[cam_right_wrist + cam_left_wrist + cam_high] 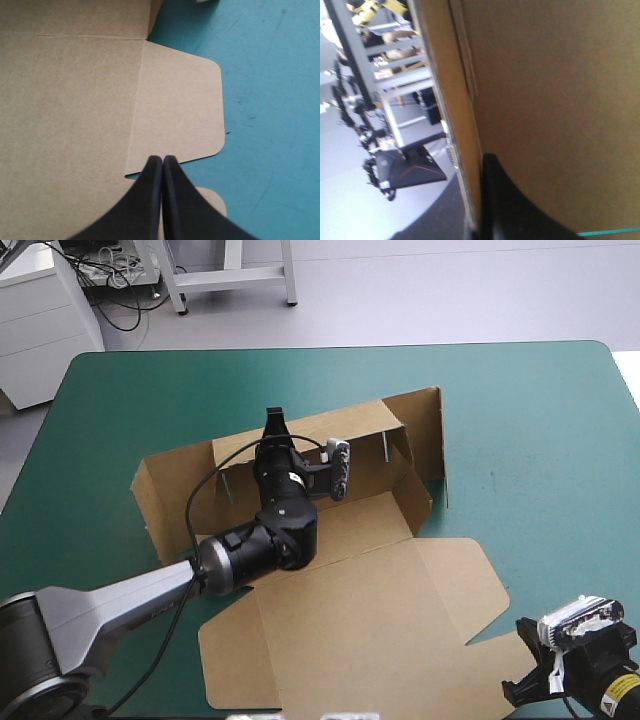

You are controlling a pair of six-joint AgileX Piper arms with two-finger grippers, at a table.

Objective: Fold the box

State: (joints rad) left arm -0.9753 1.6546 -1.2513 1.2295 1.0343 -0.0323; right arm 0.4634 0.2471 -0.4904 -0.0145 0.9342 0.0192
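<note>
**Left gripper pins the far wall upright**

The brown cut-board box (360,525) sits mid-frame in the high view on the teal-green table cover (540,410). Its far wall (350,425) and right walls are raised, and its lid (370,625) lies flat toward the lower edge. The left gripper (274,426) has its black fingers all but closed on that far wall, probably to steady it for tucking. The right gripper (162,161), lower right, hovers empty, fingers pressed together, at the lid's side flap (175,110).
</note>
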